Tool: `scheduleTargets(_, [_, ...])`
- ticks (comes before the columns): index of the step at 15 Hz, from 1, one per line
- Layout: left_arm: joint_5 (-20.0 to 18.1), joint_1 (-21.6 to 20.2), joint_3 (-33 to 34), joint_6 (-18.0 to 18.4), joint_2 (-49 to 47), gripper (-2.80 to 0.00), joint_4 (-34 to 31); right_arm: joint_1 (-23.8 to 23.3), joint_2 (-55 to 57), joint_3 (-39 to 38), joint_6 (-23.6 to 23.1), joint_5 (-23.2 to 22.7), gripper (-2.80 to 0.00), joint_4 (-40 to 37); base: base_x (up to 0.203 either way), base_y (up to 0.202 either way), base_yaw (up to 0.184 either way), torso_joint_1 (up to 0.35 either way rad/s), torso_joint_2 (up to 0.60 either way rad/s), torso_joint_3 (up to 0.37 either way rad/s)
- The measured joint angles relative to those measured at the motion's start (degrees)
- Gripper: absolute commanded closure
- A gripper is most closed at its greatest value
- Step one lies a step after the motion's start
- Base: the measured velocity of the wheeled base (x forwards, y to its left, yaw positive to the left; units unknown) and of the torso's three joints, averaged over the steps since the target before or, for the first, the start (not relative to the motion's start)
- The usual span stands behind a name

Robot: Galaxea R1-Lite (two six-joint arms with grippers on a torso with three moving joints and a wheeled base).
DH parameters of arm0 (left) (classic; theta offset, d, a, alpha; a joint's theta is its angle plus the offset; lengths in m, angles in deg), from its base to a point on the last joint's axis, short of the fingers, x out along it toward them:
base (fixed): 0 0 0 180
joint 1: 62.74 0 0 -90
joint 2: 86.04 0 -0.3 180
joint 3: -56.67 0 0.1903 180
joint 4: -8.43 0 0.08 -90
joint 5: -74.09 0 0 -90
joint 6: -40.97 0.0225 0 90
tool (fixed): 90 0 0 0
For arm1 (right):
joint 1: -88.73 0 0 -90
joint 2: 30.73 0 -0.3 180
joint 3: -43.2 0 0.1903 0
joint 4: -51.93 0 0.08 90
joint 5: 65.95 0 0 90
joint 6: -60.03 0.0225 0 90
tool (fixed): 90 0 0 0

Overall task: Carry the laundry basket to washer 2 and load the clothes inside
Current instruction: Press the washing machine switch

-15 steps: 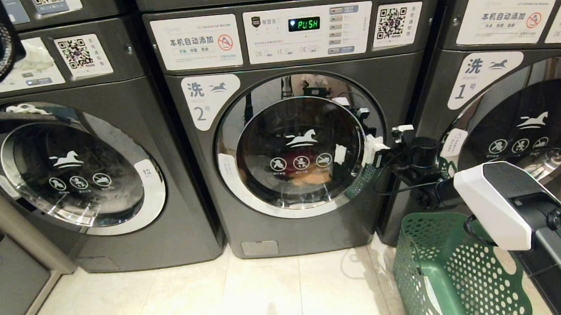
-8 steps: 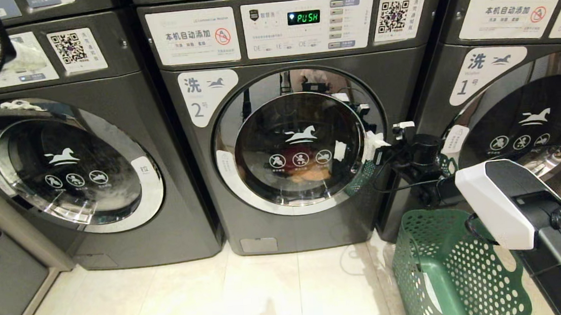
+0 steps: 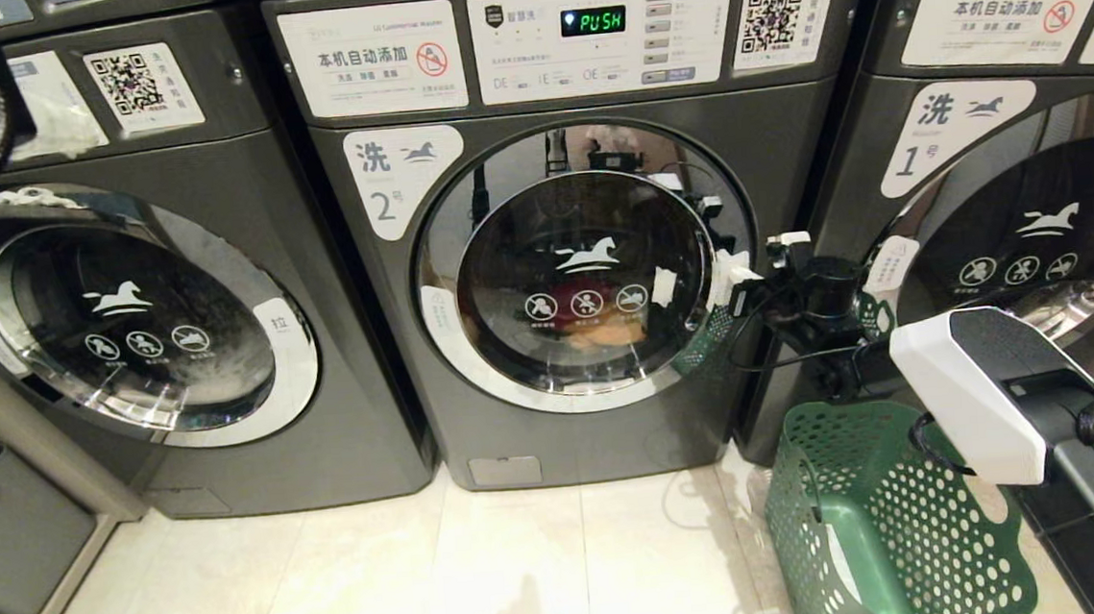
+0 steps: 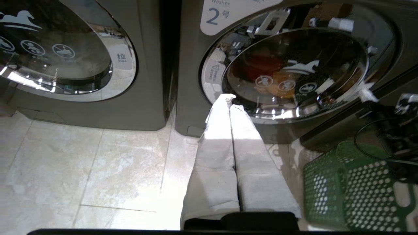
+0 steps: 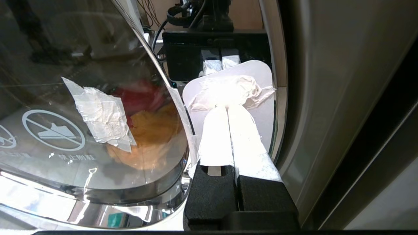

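Observation:
Washer 2 [image 3: 580, 83] stands in the middle with its round glass door [image 3: 583, 266] closed. Behind the glass lie the clothes [image 3: 596, 318], a red piece [image 5: 143, 96] and a yellow piece [image 5: 153, 127]. My right gripper [image 3: 743, 284] is shut, and its white-wrapped tips [image 5: 227, 107] rest against the white tab with crumpled tape at the door's right edge. The laundry basket [image 3: 900, 533], dark green, stands on the floor right of washer 2 with nothing showing inside. My left gripper [image 4: 230, 101] is shut and empty, held high and pointing at the door's lower left rim.
Washer 1 [image 3: 1012, 217] stands on the right and an identical washer with no number in sight [image 3: 134, 317] on the left. A grey bin [image 3: 5, 538] sits on a low shelf at far left. My right forearm [image 3: 977, 392] reaches over the basket. Pale tile floor [image 3: 489, 581] lies in front.
The whole picture has slid upward a little, so the camera has moved. The right gripper stays at the door's right edge and the basket has not shifted.

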Motion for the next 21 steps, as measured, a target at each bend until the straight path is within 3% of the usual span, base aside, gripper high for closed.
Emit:
scheduleTargets(2, [1.4,0.0,0.5,2.2,0.2,0.00,-2.3,0.0,-0.1,0.0,0.0,0.1,0.00,0.2,0.000,0.000,0.000,0.002,0.00,-0.089])
scheduleTargets(5, [4.8,0.0,1.5,2.6,0.1,0.00,-1.8,0.0,-0.5,0.0,0.0,0.0,0.00,0.6,0.000,0.000,0.000,0.004,0.00,-0.109])
scheduleTargets(8, [4.6,0.1,2.7,2.8,0.3,0.00,2.0,0.0,-0.7,0.0,0.0,0.0,0.00,0.5,0.000,0.000,0.000,0.001,0.00,-0.011])
scheduleTargets(19, [4.5,0.6,3.3,2.8,0.6,0.00,2.1,0.1,-3.6,-0.2,-0.1,0.6,0.00,1.5,0.000,0.000,0.000,0.000,0.00,0.000])
scheduleTargets(21, [4.5,1.2,3.3,4.2,0.5,0.00,2.2,0.1,-4.8,0.3,-0.1,0.6,0.00,3.1,0.000,0.000,0.000,0.000,0.00,0.000])
